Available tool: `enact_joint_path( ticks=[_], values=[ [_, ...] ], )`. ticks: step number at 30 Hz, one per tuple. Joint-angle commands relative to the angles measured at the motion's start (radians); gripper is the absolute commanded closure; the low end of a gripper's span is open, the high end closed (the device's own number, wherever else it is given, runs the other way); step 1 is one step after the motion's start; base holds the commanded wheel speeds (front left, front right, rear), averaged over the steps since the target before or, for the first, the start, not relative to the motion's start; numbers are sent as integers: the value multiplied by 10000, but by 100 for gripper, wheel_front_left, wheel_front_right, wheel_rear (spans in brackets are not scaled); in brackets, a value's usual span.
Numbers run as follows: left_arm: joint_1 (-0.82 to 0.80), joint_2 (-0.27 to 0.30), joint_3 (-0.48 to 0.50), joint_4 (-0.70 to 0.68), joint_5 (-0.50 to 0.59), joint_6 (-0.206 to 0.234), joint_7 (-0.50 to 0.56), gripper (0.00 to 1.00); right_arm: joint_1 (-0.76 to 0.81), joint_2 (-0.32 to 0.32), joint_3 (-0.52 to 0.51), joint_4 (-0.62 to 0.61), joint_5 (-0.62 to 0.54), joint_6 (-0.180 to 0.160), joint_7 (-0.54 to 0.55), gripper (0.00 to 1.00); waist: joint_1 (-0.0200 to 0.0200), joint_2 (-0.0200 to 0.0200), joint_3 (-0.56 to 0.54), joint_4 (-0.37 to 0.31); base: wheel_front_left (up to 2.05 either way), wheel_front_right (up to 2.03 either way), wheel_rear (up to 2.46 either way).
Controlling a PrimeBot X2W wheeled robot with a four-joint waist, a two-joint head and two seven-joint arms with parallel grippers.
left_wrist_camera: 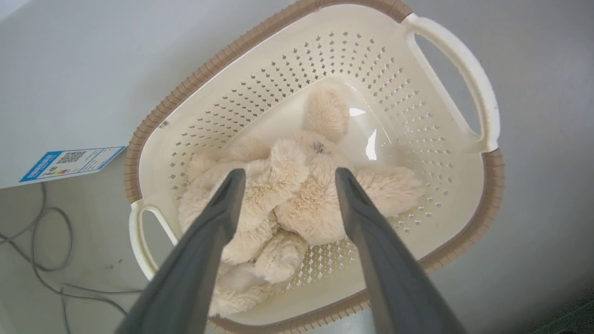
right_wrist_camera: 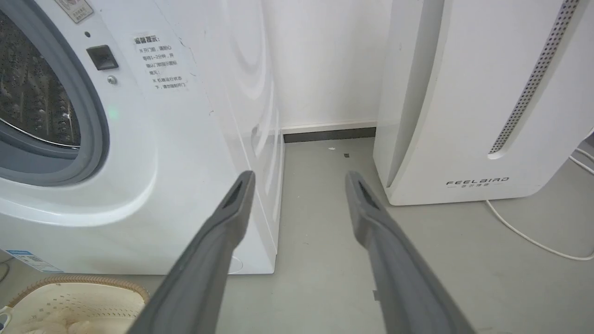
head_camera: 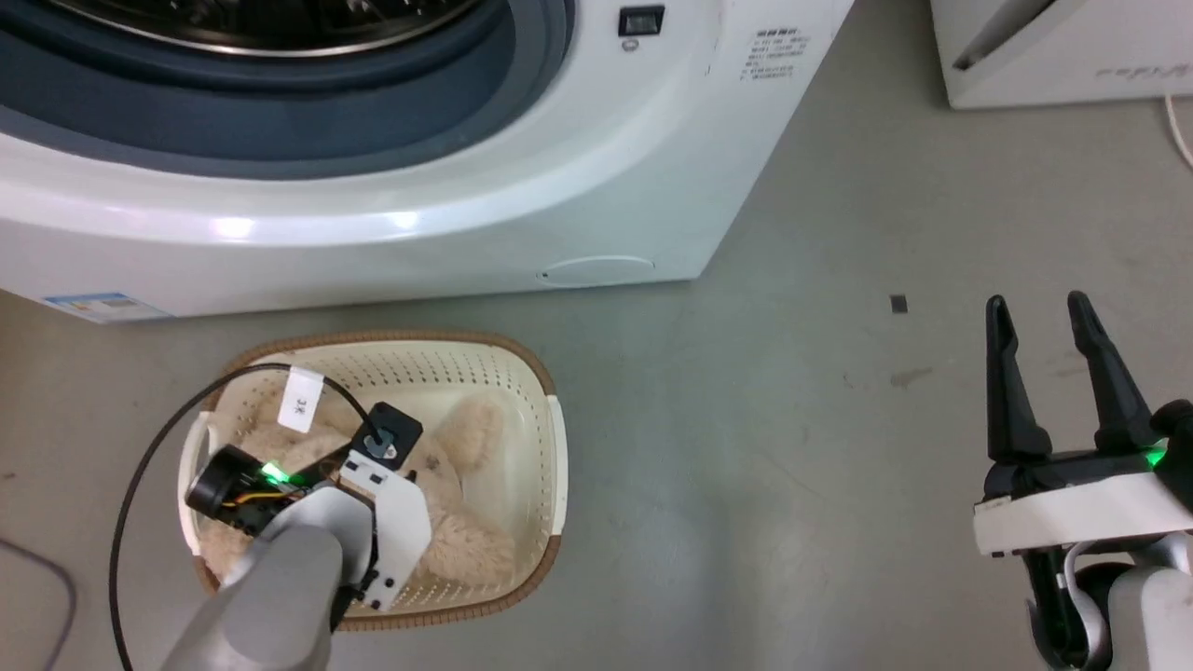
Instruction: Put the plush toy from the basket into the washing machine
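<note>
The cream plush toy [left_wrist_camera: 297,195] lies curled in the perforated basket [left_wrist_camera: 417,93] with the brown rim, on the floor before the washing machine [head_camera: 466,214]. In the head view the toy [head_camera: 466,531] is partly hidden by my left wrist, which hangs over the basket [head_camera: 541,438]. My left gripper [left_wrist_camera: 285,178] is open, its two fingers pointing down at the toy's middle, well above the fur. My right gripper [head_camera: 1039,312] stands open over bare floor at the right, holding nothing. The washer's grey door ring [right_wrist_camera: 93,134] and steel drum [right_wrist_camera: 32,102] show at the left of the right wrist view.
A white FEELBIRD appliance [right_wrist_camera: 478,116] stands right of the washer, with a floor gap [right_wrist_camera: 325,185] between them. White cable [right_wrist_camera: 533,236] trails beside it. Grey cables [left_wrist_camera: 41,250] lie on the floor by the basket's handle [left_wrist_camera: 144,241].
</note>
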Motion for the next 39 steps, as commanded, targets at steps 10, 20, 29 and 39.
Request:
enact_joint_path(
  ticks=[10,20,29,39],
  values=[
    [-1400,678,-778,1218,-2,-130,372,0,-688,-3,-134,-270,287,-7,-297,0,0,0,1420,-119,0,0,0],
    [-2548,1117,-1441,2247,-62,-228,187,0,-1165,-4,-226,-433,396,-8,-505,0,0,0,2586,-200,0,0,0],
    [-3256,1409,-2025,3170,-188,-281,-211,0,-1504,-4,-188,-491,613,-8,-692,0,0,0,3422,-404,0,0,0],
    [-3946,1475,-2681,4199,-394,-322,-68,100,-1809,-4,-181,-381,861,-9,-900,0,0,0,3919,-590,0,0,0]
  ],
)
